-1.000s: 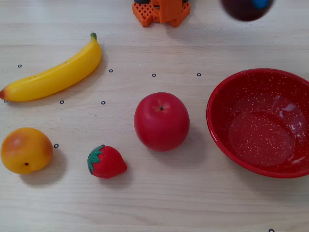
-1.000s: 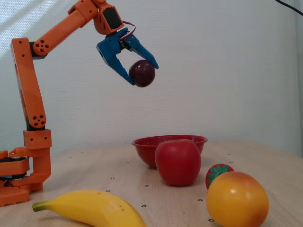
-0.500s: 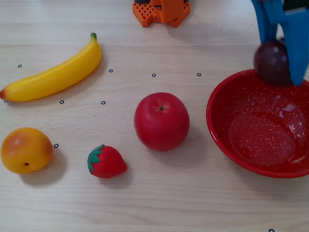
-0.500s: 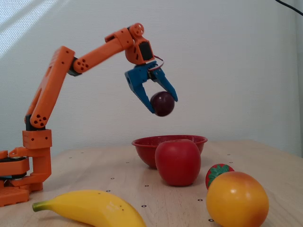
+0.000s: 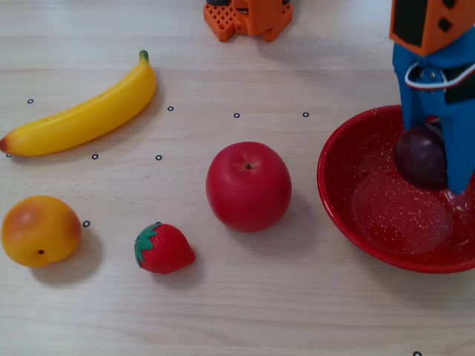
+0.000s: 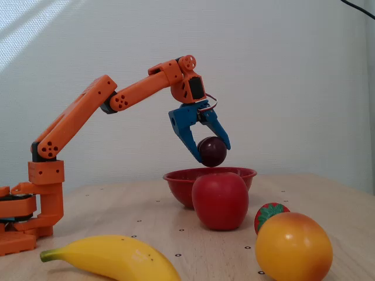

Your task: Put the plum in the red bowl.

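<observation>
The dark purple plum [image 5: 419, 154] sits between the blue fingers of my gripper [image 5: 438, 159], which is shut on it. In a fixed view from the side, the gripper [image 6: 212, 153] holds the plum [image 6: 212, 150] just above the rim of the red bowl [image 6: 179, 186], not touching it. In a fixed view from above, the plum hangs over the far right part of the speckled red bowl [image 5: 338, 200], which is cut off by the right edge. The bowl's inside looks empty.
A red apple [image 5: 248, 187] stands just left of the bowl. A strawberry [image 5: 163, 248], an orange-yellow fruit [image 5: 40, 230] and a banana [image 5: 85, 115] lie further left. The orange arm base [image 5: 249, 16] is at the table's far edge.
</observation>
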Robot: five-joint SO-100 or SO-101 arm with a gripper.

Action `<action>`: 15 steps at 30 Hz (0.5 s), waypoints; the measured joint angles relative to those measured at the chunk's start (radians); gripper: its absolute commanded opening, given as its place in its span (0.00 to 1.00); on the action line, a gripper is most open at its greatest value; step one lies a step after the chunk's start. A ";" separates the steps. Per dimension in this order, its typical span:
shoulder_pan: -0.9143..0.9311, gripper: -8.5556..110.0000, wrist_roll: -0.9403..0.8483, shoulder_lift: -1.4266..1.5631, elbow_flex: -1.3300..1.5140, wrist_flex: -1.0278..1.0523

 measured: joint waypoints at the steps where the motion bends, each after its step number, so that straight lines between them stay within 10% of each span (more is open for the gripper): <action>1: 0.000 0.31 0.000 0.000 0.000 -0.006; 15: 0.002 0.46 0.005 0.005 0.104 -0.032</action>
